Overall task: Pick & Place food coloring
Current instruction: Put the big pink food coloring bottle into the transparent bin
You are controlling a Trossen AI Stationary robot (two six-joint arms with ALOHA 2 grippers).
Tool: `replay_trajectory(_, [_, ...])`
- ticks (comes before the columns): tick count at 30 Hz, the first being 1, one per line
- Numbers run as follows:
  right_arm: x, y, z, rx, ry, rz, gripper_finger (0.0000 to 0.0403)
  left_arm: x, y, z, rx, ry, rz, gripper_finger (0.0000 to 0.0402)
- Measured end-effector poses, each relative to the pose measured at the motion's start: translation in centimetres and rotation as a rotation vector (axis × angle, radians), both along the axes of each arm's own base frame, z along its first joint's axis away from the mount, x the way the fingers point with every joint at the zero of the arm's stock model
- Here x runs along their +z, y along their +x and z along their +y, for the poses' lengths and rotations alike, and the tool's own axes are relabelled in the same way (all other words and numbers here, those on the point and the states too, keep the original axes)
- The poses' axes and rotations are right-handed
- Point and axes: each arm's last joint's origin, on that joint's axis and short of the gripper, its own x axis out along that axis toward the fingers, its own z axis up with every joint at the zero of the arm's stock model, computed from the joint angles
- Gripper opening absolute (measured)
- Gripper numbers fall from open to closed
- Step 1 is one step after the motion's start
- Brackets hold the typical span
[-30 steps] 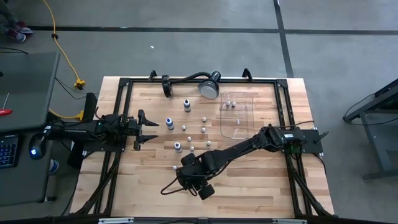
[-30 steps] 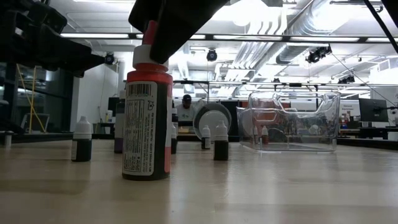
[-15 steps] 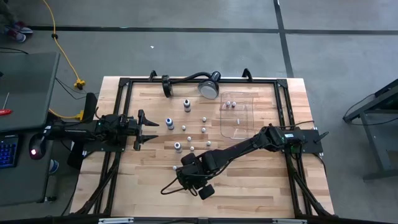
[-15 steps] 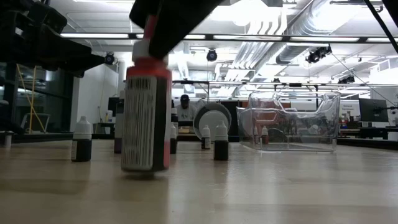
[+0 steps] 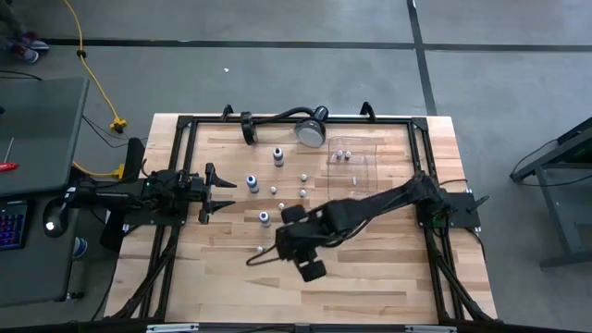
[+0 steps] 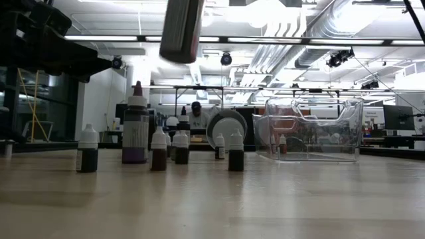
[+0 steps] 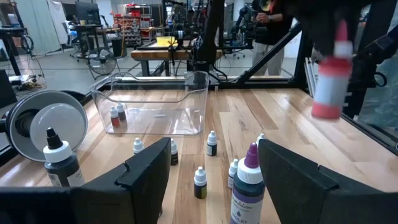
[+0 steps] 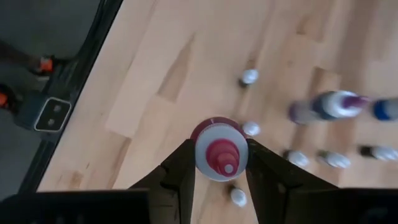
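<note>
My right gripper (image 5: 289,237) hangs above the table's middle, shut on a red food coloring bottle (image 7: 328,81) with a white shoulder and red tip (image 8: 219,149). Other food coloring bottles stand upright on their bases: a purple one (image 7: 247,186), a dark one (image 7: 60,163), blue ones (image 5: 251,182), and several tiny white-capped ones (image 6: 230,151). A few more sit inside the clear tray (image 5: 356,171). My left gripper (image 5: 222,194) waits open near the left edge, level with the table, with its fingers (image 7: 149,168) pointing at the bottles. My right gripper pinches the red bottle at its top, with one finger (image 8: 184,167) on each side of the white shoulder (image 8: 202,152). The fingers come from above, pointing down. The bottle hangs upright below them, its base (image 7: 326,111) lifted clear of the table.
A round silver lamp head (image 5: 311,130) on a black gooseneck lies at the far edge, beside the tray. A black frame (image 5: 185,122) borders the tabletop. Bare wood (image 5: 370,277) lies along the near side. A person sits in the room beyond (image 6: 198,113).
My right gripper has risen with the red bottle and shifted a little toward the far edge and the tray. The bottle stood on the table close to the low camera a second ago. It then came off the wood and now hangs well above the table.
</note>
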Motion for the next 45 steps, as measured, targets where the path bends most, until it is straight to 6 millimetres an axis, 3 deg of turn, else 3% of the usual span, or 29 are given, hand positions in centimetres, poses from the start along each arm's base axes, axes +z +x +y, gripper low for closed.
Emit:
replay_trajectory(6, [4.0,-2.6,-2.3,-0.167,0.064,-0.017,0.0109,0.0,0.0,0.0,0.0,0.0,0.0,0.0239])
replay_trajectory(15, [6.3,-6.0,-6.4,-0.466,-0.009,0.058,0.0109,0.0,0.0,0.0,0.0,0.0,0.0,0.0239])
replay_trajectory(26, [8.1,-8.7,-9.7,-0.753,-0.002,0.092,0.0109,0.0,0.0,0.0,0.0,0.0,0.0,0.0239])
replay_trajectory(34, [8.6,-9.3,-10.7,-0.96,0.022,0.039,0.0109,0.0,0.0,0.0,0.0,0.0,0.001,0.0239])
replay_trajectory(45, [8.5,-9.2,-11.5,-1.009,0.114,0.084,0.0109,0.0,0.0,0.0,0.0,0.0,0.0,0.0239])
